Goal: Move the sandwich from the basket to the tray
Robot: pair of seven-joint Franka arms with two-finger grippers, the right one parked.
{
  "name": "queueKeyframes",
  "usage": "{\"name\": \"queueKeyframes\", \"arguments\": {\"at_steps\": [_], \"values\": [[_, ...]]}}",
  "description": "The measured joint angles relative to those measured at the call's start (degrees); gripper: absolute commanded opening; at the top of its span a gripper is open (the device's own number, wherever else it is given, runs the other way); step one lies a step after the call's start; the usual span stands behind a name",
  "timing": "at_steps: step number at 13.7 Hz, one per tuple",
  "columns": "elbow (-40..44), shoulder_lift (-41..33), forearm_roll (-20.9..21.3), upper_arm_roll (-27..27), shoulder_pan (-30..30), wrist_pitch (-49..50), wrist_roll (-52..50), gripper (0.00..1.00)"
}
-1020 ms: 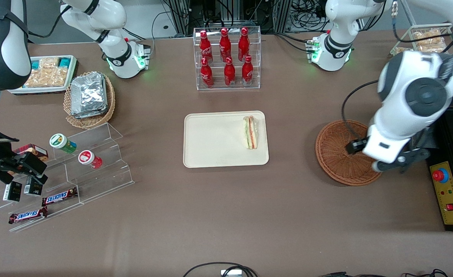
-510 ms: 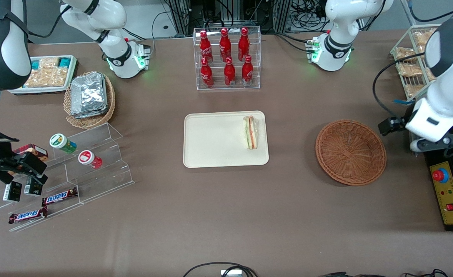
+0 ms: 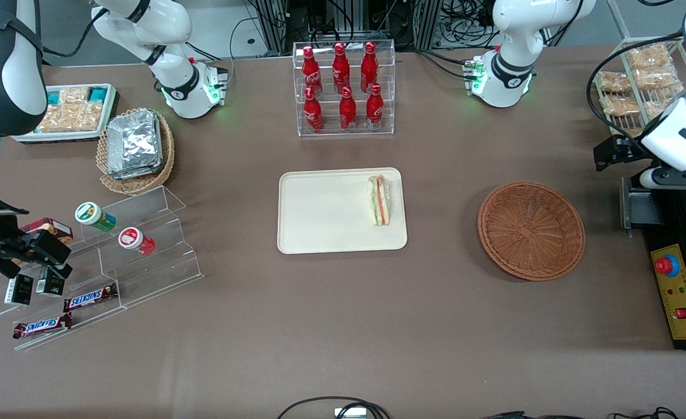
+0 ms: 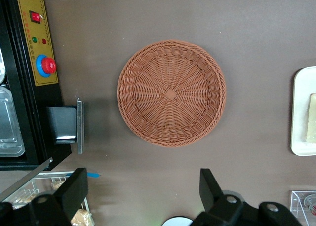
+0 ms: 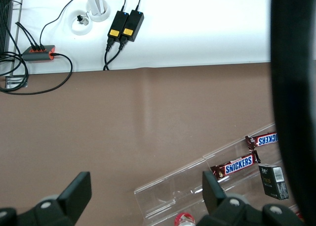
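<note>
Withdrawn past the basket (image 3: 531, 230), hand (image 4: 143, 189) gapes empty (fingertips in view).

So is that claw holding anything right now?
No. The gripper is open and empty, high above the table near the basket; the sandwich lies on the tray.

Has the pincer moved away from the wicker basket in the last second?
Yes. The pincer, open, has left the basket and now hangs farther from the camera, toward the working arm's end.
</note>
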State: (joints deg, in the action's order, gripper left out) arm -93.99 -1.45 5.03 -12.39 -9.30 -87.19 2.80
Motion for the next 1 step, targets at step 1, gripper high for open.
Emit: {"name": "queueKeyframes", "arguments": {"at_steps": [1], "values": [[0.0, -0.1, -0.2, 0.0, 0.0, 0.0, 0.6, 1.00]]}}
